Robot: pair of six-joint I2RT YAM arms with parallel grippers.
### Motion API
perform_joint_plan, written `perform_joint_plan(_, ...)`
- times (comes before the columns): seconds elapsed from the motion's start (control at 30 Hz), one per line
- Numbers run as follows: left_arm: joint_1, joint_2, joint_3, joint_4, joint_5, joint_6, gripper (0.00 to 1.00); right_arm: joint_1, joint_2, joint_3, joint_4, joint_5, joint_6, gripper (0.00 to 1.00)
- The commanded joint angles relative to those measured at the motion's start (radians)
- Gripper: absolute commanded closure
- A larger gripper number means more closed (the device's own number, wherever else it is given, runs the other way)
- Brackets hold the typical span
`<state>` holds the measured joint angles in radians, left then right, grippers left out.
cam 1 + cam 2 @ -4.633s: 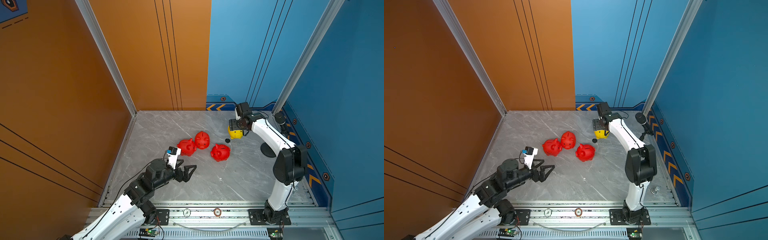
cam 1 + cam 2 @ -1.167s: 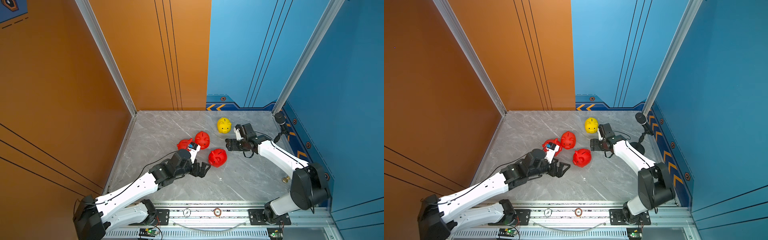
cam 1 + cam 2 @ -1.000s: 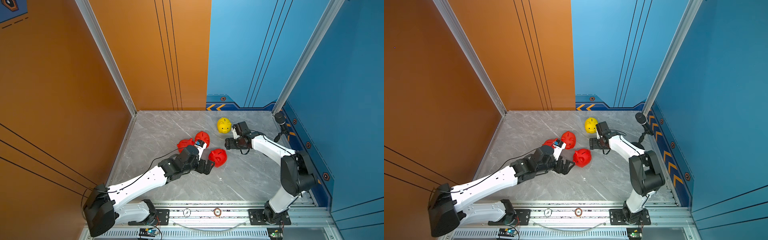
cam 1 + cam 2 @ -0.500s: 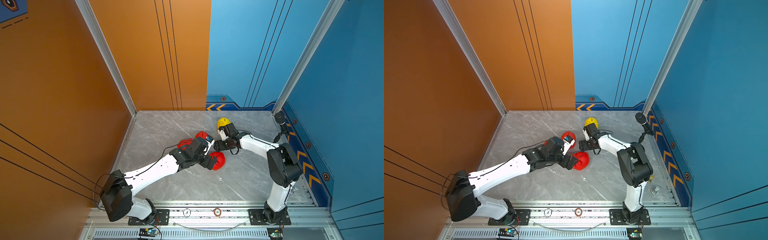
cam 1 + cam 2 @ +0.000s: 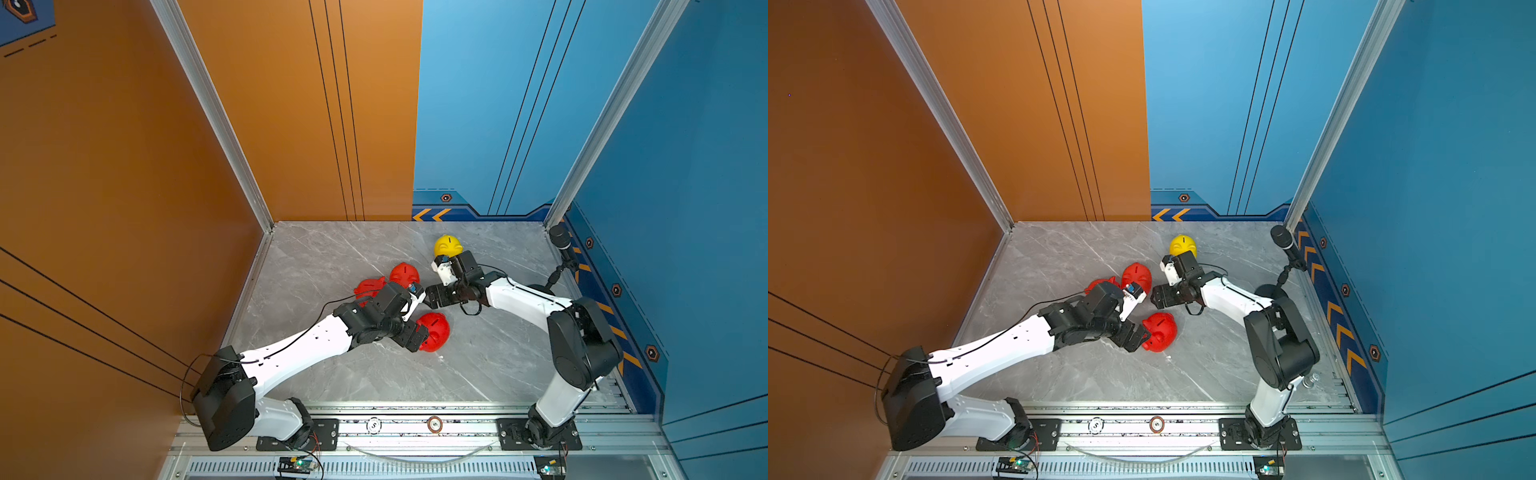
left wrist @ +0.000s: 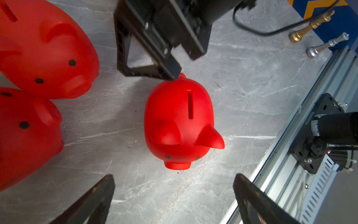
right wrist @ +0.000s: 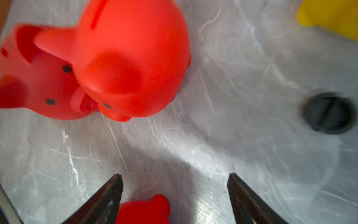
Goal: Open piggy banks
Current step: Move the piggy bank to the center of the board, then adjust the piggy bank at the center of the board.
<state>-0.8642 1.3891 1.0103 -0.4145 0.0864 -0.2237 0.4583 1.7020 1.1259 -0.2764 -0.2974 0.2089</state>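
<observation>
Left wrist view: red piggy bank [image 6: 180,124] sits just ahead of left gripper [image 6: 174,176], jaws wide apart; right gripper [image 7: 174,175] gapes too.

Left pincer [image 5: 417,338] and right pincer [image 5: 430,296] flank a red piggy bank [image 5: 435,331].

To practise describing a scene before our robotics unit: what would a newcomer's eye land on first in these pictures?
The lone red piggy bank, upright near the front of the marble table, sits between two open grippers: the left gripper at its snout, the right gripper at its tail. Behind, two more red piggy banks huddle touching, and the yellow piggy bank stands apart at the back.
</observation>
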Motion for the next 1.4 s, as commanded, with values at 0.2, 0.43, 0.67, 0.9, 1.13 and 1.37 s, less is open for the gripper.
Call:
perform_joint_plan(0.2,-0.007,0.170,0.166,-0.077,0.020,0.060,0.02,-0.095,-0.183,-0.134,-0.013,0.082,0.122,0.00)
perform_joint_plan(0.43,-0.009,0.255,0.242,-0.143,0.114,0.109,0.02,-0.126,-0.273,-0.174,-0.076,0.137,0.152,0.00)
perform_joint_plan(0.67,-0.035,0.317,0.293,-0.205,0.109,0.127,0.02,-0.130,-0.328,-0.190,-0.102,0.163,0.143,0.00)
perform_joint_plan(0.9,-0.083,0.350,0.304,-0.205,-0.009,0.122,0.02,-0.128,-0.405,-0.226,-0.073,0.165,0.143,0.00)
perform_joint_plan(1.13,-0.120,0.416,0.371,-0.205,-0.159,0.051,0.01,-0.129,-0.415,-0.228,-0.104,0.170,0.139,0.00)
perform_joint_plan(1.37,-0.152,0.491,0.433,-0.257,-0.233,-0.010,0.05,-0.129,-0.444,-0.245,-0.110,0.165,0.119,0.00)
